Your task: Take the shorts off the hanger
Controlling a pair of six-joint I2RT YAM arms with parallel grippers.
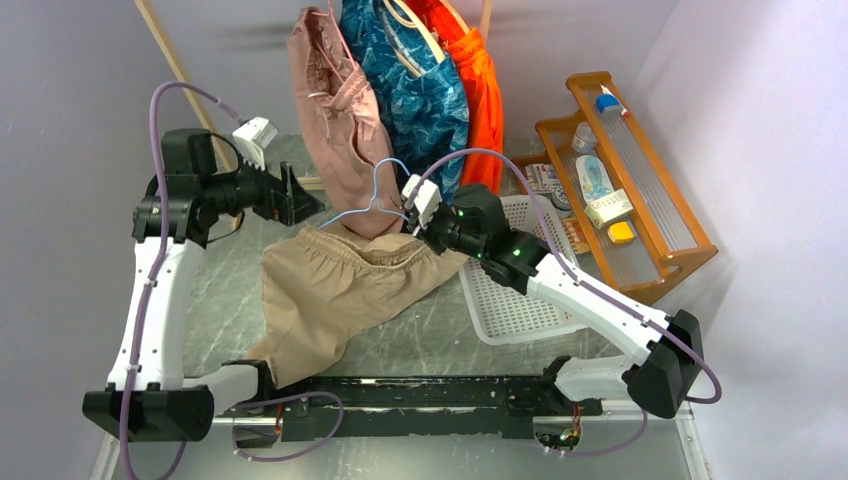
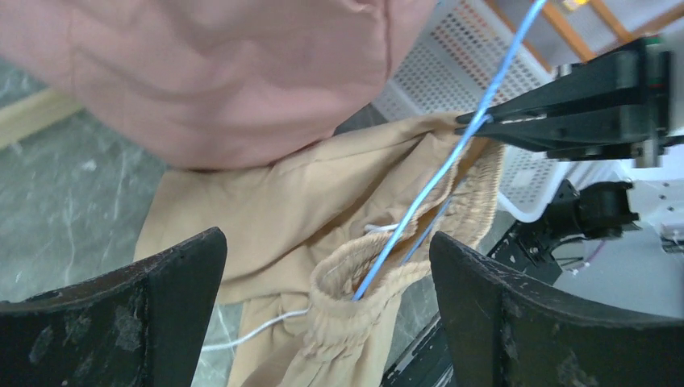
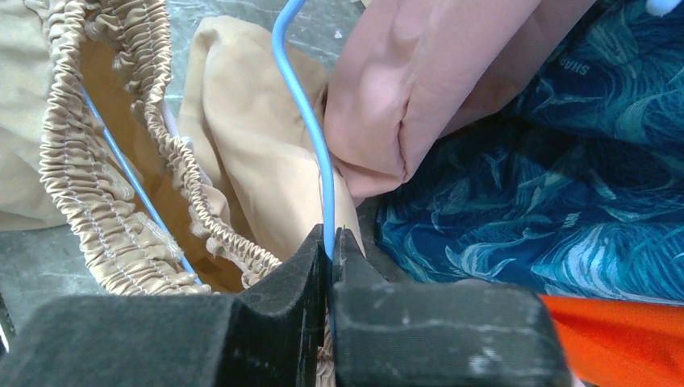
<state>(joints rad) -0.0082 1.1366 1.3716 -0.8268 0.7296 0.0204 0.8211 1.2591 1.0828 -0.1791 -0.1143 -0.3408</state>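
Right gripper pinching blue hanger wire, arm reaching forward; left gripper spread wide, tan shorts just ahead.

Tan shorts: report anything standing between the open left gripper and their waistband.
Nothing visible blocks it. The open left gripper faces the waistband of the tan shorts directly; only the blue hanger wire, pinched by the right gripper, runs through the waist opening.

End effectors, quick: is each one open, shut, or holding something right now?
Left end effector: open, holding nothing.
Right end effector: shut on the hanger.
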